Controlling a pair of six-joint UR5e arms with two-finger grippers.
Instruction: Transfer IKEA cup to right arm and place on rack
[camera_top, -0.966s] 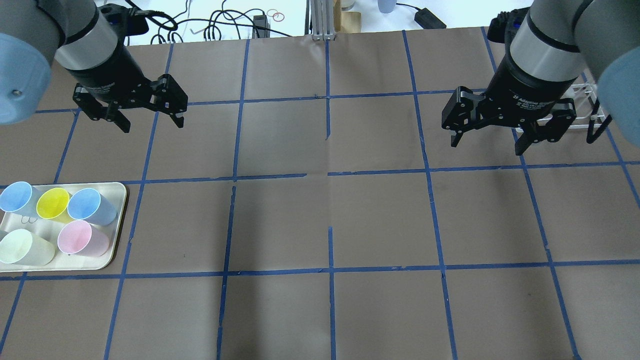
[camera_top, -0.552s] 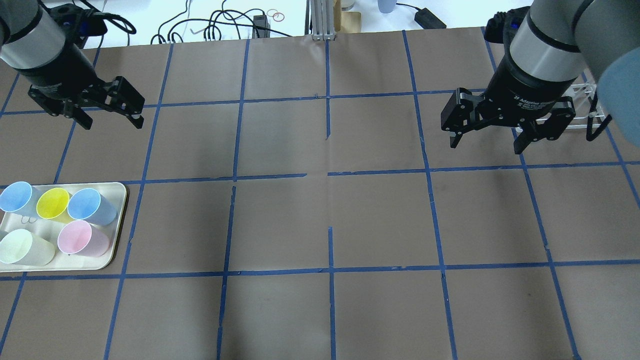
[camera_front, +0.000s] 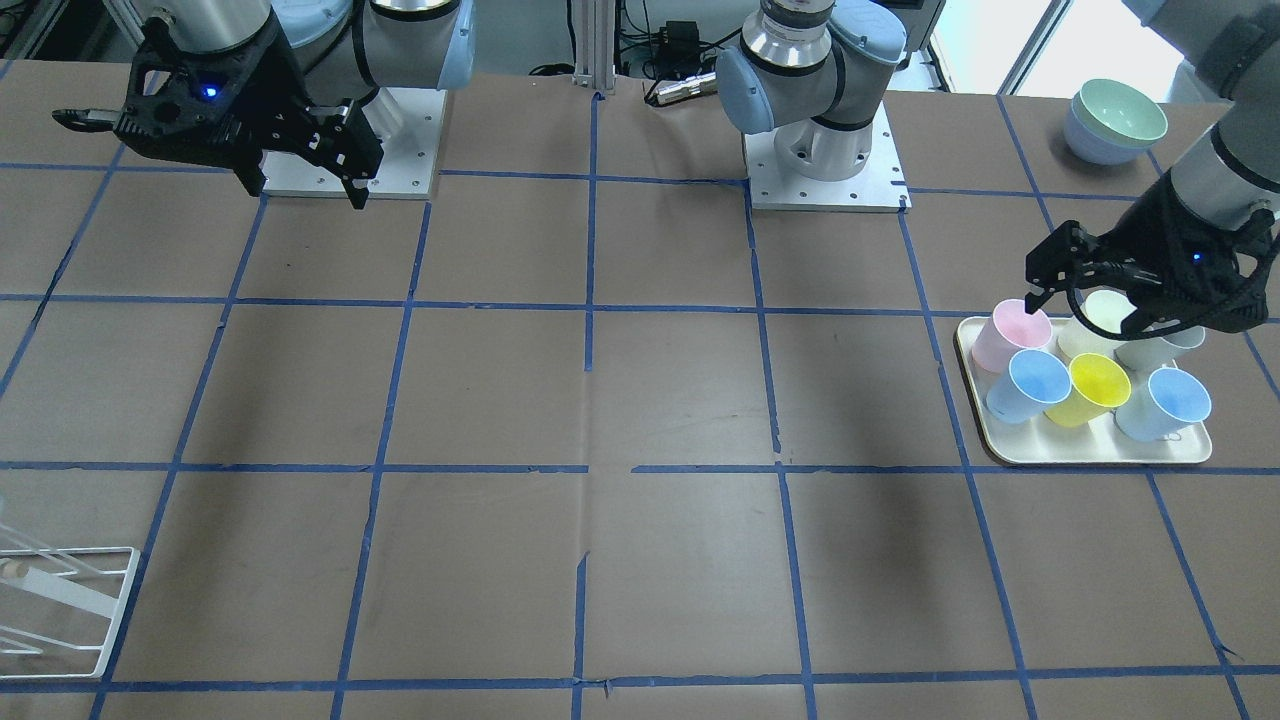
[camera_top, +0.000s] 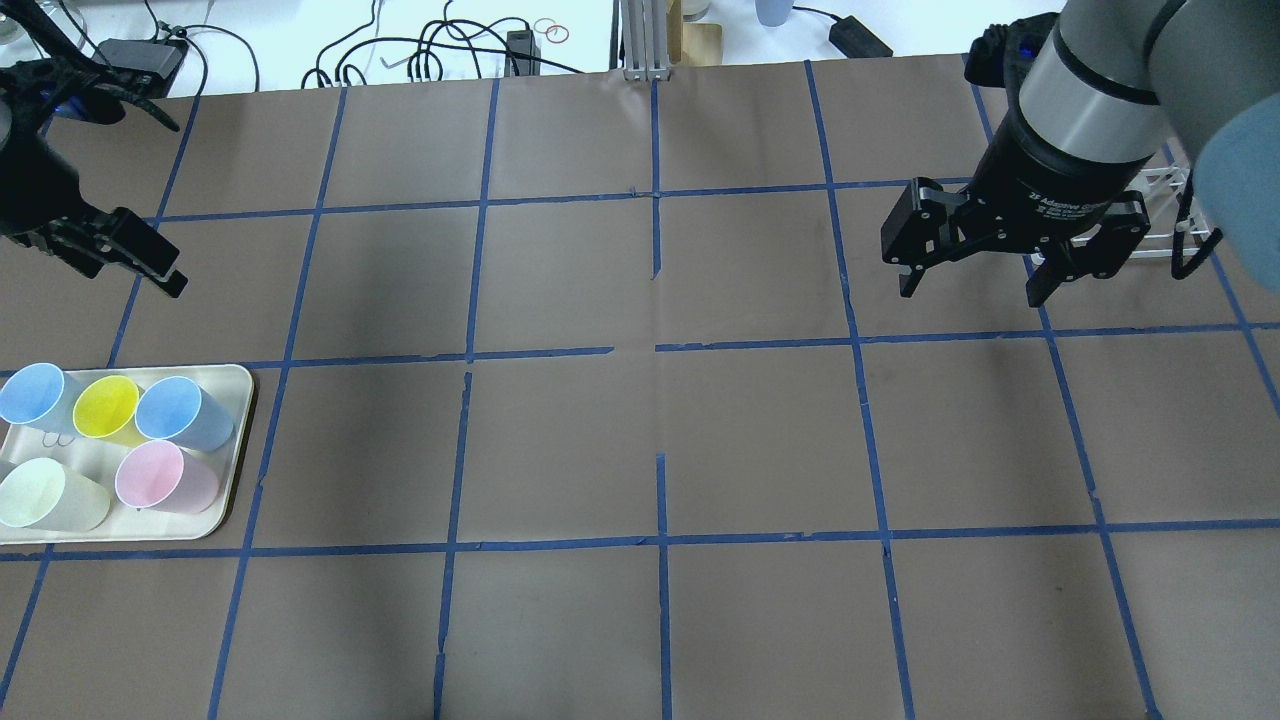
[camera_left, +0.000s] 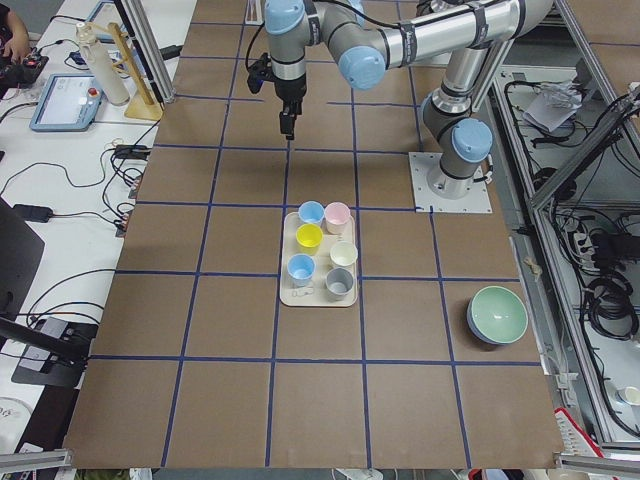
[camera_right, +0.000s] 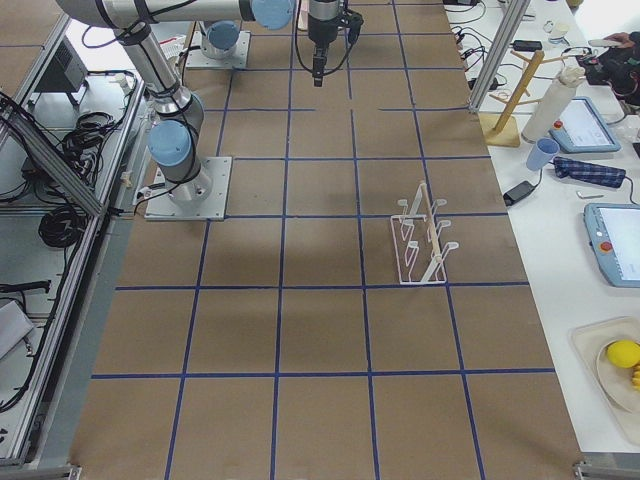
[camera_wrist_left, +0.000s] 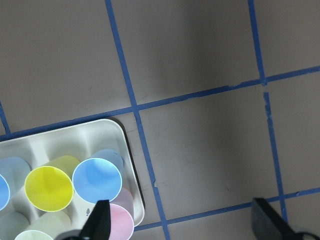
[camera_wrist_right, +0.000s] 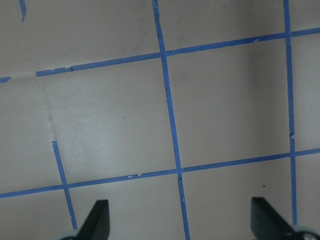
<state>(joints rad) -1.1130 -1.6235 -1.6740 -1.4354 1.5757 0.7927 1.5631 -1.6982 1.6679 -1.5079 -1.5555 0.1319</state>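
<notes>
The IKEA cup (camera_top: 182, 410) is pale blue and stands on the cream tray (camera_top: 236, 384), in the corner nearest the table's middle. It also shows in the front view (camera_front: 1030, 384) and in the left wrist view (camera_wrist_left: 97, 180). A second blue cup (camera_top: 30, 392) stands at the tray's outer end. My left gripper (camera_front: 1085, 310) is open and empty. It hovers high near the tray and is partly cut off in the overhead view (camera_top: 120, 272). My right gripper (camera_top: 970, 292) is open and empty beside the white wire rack (camera_top: 1168, 205), which it partly hides.
A yellow cup (camera_top: 105, 408), a pink cup (camera_top: 160, 476) and pale green cups (camera_top: 45, 495) share the tray. Stacked bowls (camera_front: 1116, 122) sit near the left arm's base. The rack (camera_right: 422, 240) stands at the right end. Cables lie beyond the table's far edge (camera_top: 440, 45).
My left gripper has moved leftward in the overhead view, towards the tray end of the table, still open. My right gripper has stayed nearly still.
</notes>
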